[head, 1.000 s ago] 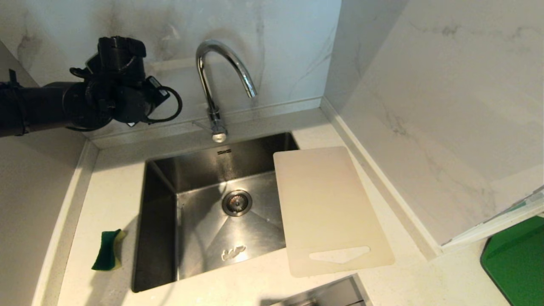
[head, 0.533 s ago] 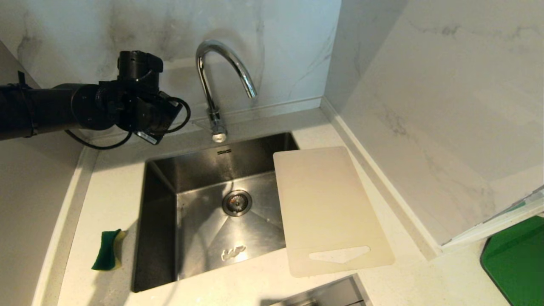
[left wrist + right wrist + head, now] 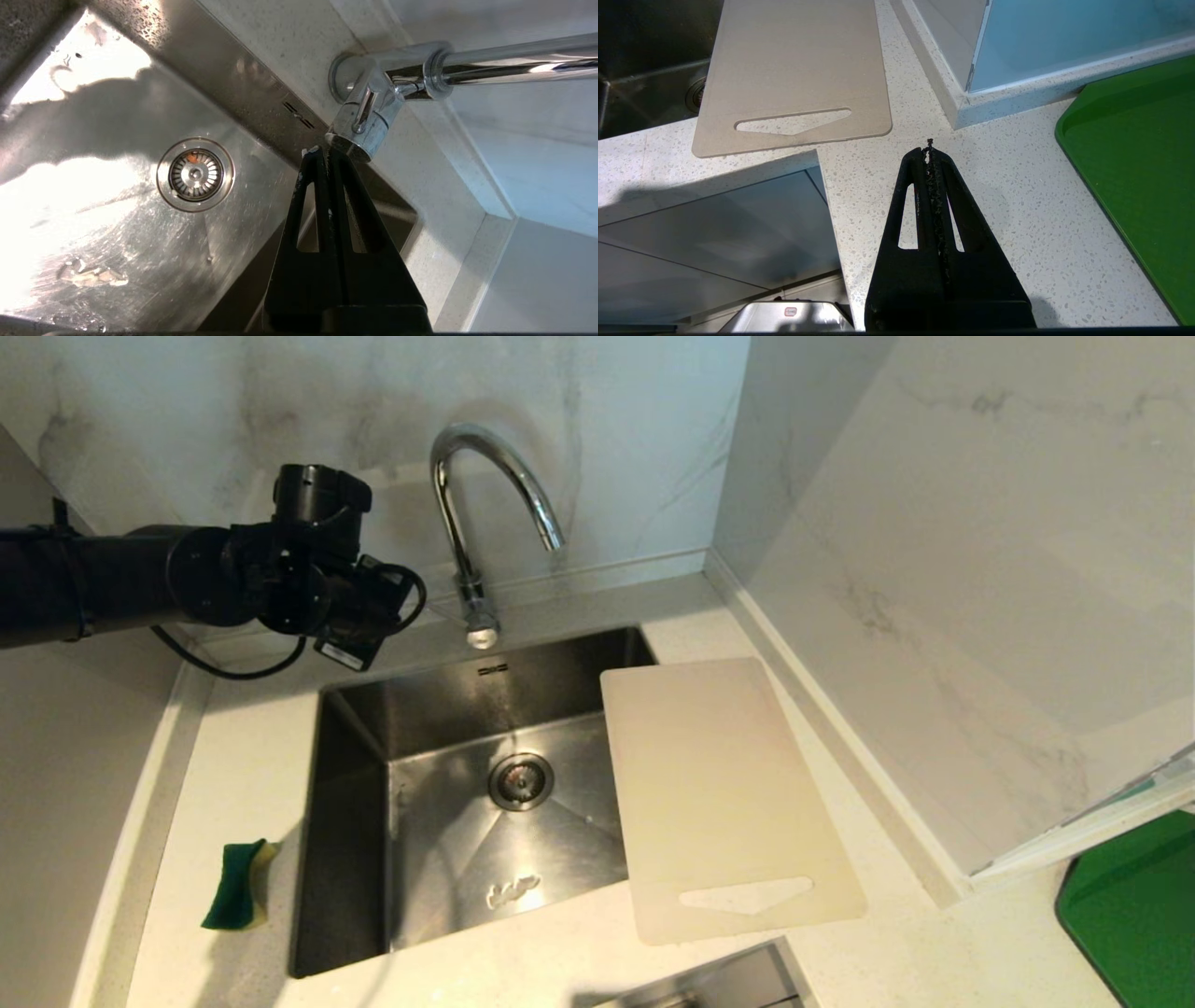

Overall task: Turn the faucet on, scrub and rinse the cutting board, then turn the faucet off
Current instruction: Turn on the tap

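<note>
You have one faucet [image 3: 485,513], one cutting board [image 3: 719,793] overhanging the sink's [image 3: 341,821] right edge, and both end effectors closed, left end effector [image 3: 322,151] tips in the air left of the faucet.

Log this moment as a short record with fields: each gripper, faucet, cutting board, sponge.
left gripper: shut, tips in the air left of the faucet, not yet at the small lever
right gripper: shut, parked above the countertop, holding nothing
faucet: no water visible at the spout
cutting board: flat on the counter right of the sink, one long edge overhanging the basin
sponge: on the counter left of the sink, untouched
</note>
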### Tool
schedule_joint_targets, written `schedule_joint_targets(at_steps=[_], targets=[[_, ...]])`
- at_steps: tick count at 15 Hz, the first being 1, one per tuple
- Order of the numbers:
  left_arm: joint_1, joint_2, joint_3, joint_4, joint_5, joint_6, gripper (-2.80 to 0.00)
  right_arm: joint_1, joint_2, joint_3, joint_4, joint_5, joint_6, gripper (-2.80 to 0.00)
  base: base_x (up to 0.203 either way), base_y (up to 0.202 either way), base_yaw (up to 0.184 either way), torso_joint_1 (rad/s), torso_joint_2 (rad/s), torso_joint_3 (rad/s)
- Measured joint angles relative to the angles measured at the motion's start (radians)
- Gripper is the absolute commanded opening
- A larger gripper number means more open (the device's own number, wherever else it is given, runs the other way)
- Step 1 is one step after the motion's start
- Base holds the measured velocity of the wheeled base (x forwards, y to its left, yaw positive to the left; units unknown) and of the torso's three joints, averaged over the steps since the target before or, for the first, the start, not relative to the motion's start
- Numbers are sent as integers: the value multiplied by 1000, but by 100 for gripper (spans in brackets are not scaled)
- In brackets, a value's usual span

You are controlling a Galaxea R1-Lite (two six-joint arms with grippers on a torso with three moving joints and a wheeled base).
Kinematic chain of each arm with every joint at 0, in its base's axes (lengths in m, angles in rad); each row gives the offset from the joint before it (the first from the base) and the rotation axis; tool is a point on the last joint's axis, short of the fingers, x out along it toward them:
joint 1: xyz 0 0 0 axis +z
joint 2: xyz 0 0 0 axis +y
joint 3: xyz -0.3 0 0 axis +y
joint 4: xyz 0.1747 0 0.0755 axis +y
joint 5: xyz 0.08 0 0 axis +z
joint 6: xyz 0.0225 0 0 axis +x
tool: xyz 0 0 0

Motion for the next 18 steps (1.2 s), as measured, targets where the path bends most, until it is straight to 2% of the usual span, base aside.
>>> schedule_joint_targets(at_steps=[15, 16, 18], targets=[[-36, 34, 5, -81, 22, -18, -280, 0, 0, 0, 0, 0, 0, -280, 0, 0, 0, 0, 0, 0], [-39, 37, 5, -82, 23, -18, 0, 0, 0, 0, 0, 0, 0, -280, 0, 0, 0, 0, 0, 0], [-46, 39, 4, -107, 28, -19, 0, 0, 0, 0, 0, 0, 1, -280, 0, 0, 0, 0, 0, 0]])
